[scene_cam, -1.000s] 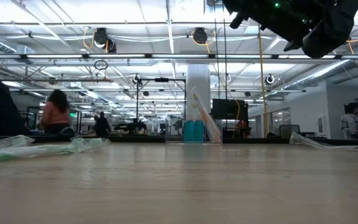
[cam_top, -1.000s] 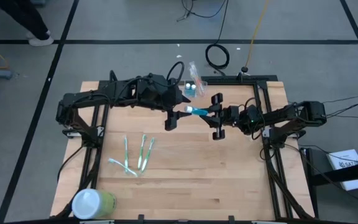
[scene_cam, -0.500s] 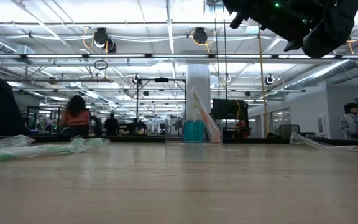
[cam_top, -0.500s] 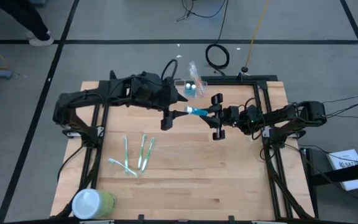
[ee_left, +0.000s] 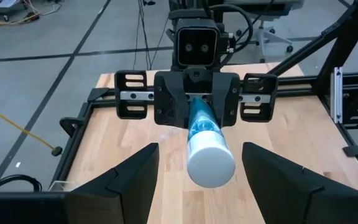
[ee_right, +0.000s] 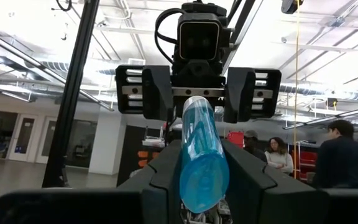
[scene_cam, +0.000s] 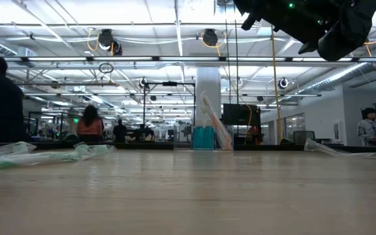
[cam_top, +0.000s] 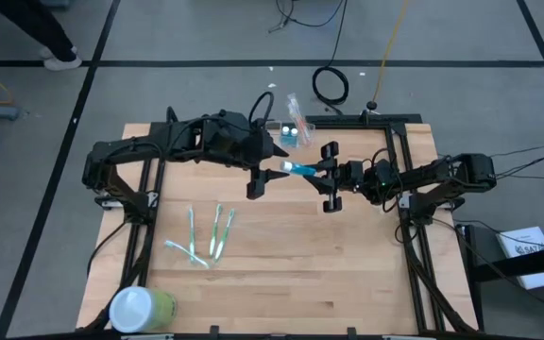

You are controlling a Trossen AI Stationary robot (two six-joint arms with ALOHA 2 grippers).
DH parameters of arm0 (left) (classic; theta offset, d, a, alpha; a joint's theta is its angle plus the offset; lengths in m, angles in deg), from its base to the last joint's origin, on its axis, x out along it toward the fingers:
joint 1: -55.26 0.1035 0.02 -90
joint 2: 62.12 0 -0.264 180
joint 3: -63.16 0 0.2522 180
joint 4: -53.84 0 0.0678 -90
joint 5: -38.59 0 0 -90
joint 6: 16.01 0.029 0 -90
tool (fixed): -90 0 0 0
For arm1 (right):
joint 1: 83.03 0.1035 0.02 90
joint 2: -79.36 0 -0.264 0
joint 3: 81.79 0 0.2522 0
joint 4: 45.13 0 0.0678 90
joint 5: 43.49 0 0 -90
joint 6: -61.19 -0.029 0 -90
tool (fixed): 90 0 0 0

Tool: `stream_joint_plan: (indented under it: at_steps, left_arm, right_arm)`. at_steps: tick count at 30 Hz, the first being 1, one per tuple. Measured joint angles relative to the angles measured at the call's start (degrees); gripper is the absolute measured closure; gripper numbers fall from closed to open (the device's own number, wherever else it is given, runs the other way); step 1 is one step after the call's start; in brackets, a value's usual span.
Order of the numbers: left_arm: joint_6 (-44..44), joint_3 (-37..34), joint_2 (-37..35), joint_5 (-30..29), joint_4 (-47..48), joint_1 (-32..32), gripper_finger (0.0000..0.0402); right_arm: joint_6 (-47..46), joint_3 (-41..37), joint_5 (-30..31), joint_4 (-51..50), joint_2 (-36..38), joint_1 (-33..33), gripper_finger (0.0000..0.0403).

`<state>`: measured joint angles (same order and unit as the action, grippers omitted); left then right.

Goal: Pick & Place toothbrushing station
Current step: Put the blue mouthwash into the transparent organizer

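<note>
My right gripper [cam_top: 315, 172] is shut on a blue tube with a white cap [cam_top: 291, 168], high above the table's middle. My left gripper [cam_top: 269, 169] faces it, open. In the left wrist view its fingers [ee_left: 132, 180] stand on either side of the cap [ee_left: 210, 165] without touching it. The clear toothbrushing station [cam_top: 296, 133] stands on the table near the far edge with teal contents. A clear-wrapped thing sticks up out of it, as the low view [scene_cam: 204, 137] shows. My right gripper pinches the tube's blue body [ee_left: 197, 111] between its two fingers. The fingers tilt upward and point toward the table's left edge, and the tube lies along them. Its flat end [ee_right: 204, 180] reaches back between them and its cap sticks out in front. The tube is clear of the table.
Several wrapped toothbrushes [cam_top: 206, 236] lie on the table's near left part. A big green cylinder with a white lid [cam_top: 140, 308] stands at the near left corner. A clear wrapper [scene_cam: 344, 150] lies at the far right. People move in the room behind.
My left gripper has drawn back a little toward the table's left edge and then come partly back toward the tube's cap, staying open. My right gripper and the tube have kept still.
</note>
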<state>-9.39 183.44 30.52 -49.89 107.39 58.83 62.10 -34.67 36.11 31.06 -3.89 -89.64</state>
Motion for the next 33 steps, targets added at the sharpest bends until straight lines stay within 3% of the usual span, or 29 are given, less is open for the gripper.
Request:
stream_joint_plan:
  at_steps: [4, 13, 25, 28, 33]
  left_arm:
    - [0.3, 0.0, 0.0, 0.0, 0.0, -0.5, 0.0178]
    - [0.2, 0.0, 0.0, 0.0, 0.0, -0.7, 0.0300]
    - [-0.1, 0.0, 0.0, -1.2, 0.0, -0.7, 0.0283]
    - [-0.8, 0.0, 0.0, -2.1, 0.3, -0.7, 0.0302]
    - [-1.0, -0.1, -0.5, -4.4, 0.7, -0.7, 0.0303]
  right_arm:
    - [0.0, 0.0, 0.0, 0.0, 0.0, 0.0, 0.0319]
    - [0.0, 0.0, 0.0, 0.0, 0.0, 0.0, 0.0319]
    - [0.1, 0.0, 0.2, -0.3, 0.0, -0.1, 0.0314]
    - [0.0, 0.0, 1.4, -3.5, 0.4, -0.6, 0.0289]
    - [-2.1, -0.1, 5.0, -16.9, 4.4, -1.6, 0.0216]
